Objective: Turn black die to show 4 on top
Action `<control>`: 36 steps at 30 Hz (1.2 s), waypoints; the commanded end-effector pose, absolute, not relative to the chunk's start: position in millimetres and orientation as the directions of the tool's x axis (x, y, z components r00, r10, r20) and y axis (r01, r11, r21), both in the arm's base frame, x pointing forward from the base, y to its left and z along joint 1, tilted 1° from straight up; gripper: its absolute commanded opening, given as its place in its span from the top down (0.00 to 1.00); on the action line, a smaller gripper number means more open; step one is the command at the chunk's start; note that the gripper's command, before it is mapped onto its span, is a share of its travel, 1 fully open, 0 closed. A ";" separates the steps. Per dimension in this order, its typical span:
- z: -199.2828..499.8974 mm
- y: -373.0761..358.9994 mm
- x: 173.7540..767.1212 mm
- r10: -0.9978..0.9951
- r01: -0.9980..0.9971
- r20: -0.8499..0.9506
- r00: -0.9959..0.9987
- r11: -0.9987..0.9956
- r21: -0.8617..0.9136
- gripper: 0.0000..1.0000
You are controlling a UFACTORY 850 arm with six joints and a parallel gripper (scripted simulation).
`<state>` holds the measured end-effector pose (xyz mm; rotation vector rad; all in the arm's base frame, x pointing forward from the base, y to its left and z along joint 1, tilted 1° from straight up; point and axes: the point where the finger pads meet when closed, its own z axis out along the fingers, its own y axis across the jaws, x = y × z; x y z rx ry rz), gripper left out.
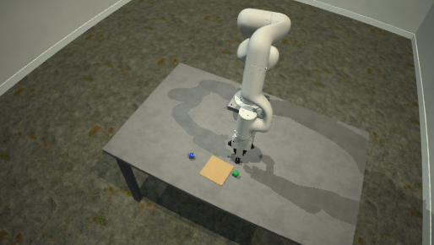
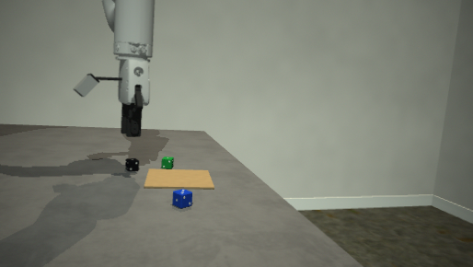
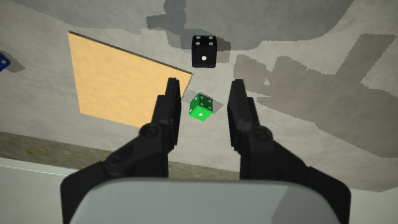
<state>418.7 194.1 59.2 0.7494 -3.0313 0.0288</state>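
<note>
The black die (image 1: 237, 160) (image 2: 132, 165) (image 3: 204, 51) lies on the table, off the mat. In the wrist view its upward face shows one pip, and the side face toward the camera shows four. The square tan mat (image 1: 216, 171) (image 2: 179, 179) (image 3: 125, 80) lies flat. My gripper (image 1: 239, 154) (image 2: 132, 134) (image 3: 204, 93) points down, partly open and empty, well above the black die. Its fingers overlap each other in the exterior view.
The green die (image 1: 235, 173) (image 2: 167, 163) (image 3: 201, 107) lies on the table just beside a mat corner, near the black die; its upward face shows one pip. The blue die (image 1: 191, 155) (image 2: 182, 199) (image 3: 3, 61) lies on the table at the mat's other side.
</note>
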 end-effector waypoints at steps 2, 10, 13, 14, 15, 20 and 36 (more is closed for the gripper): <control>59.7 194.5 419.5 -0.466 -0.466 0.021 -0.885 0.885 -0.013 0.58; 58.4 194.5 419.5 -0.466 -0.466 0.021 -0.885 0.885 -0.013 0.58; 56.7 194.4 419.5 -0.466 -0.466 0.021 -0.885 0.885 -0.012 0.58; 56.0 194.4 419.5 -0.466 -0.466 0.021 -0.885 0.885 -0.012 0.58; 55.2 194.4 419.5 -0.466 -0.466 0.021 -0.884 0.885 -0.012 0.58; 50.0 194.2 419.4 -0.466 -0.466 0.021 -0.884 0.885 -0.012 0.58; 28.7 193.5 419.4 -0.466 -0.466 0.021 -0.884 0.885 -0.012 0.58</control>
